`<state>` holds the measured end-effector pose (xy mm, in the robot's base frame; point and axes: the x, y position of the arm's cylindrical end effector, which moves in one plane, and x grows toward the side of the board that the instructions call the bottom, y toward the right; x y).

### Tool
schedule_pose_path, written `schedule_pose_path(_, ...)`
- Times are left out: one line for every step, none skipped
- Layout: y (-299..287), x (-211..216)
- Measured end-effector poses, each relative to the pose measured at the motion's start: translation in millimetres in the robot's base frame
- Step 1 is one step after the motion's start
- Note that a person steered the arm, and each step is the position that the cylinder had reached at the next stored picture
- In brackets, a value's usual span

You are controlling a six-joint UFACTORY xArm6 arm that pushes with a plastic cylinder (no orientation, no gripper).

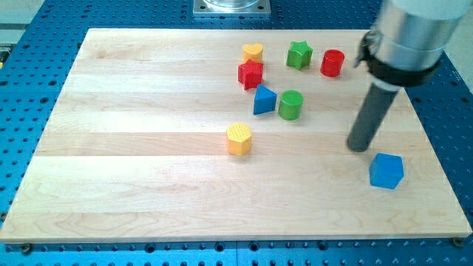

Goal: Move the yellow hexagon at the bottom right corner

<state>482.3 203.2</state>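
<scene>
Sitting well to the view's right of the yellow hexagon (239,139), my tip (360,148) touches nothing, with no gripper fitted.

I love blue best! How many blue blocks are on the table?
2. The blue triangle sits mid-board, touching the green cylinder. The blue cube is near the view's bottom right, just below my tip. None seem hidden.

Pale wood-grain worktop (133,148) on a blue perforated base (29,74). Yellow hexagon (239,139) with fine ribbed top. Yellow heart (253,52). Red star (250,74), red cylinder (332,63). Green star (299,55), green cylinder (290,105) with ribbed top. Blue triangle (264,100), blue cube (386,171). Dark rod, my tip (359,148) dark grey.
</scene>
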Motion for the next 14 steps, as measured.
schedule_pose_path(2,43)
schedule_pose_path(-7,66)
schedule_pose_path(-99,73)
schedule_pose_path(-231,38)
schedule_pose_path(-268,-18)
schedule_pose_path(-142,4)
schedule_pose_path(-20,57)
schedule_pose_path(-27,53)
schedule_pose_path(-54,44)
schedule_pose_path(4,40)
schedule_pose_path(-47,-31)
schedule_pose_path(-194,-30)
schedule_pose_path(-333,-105)
schedule_pose_path(-325,-237)
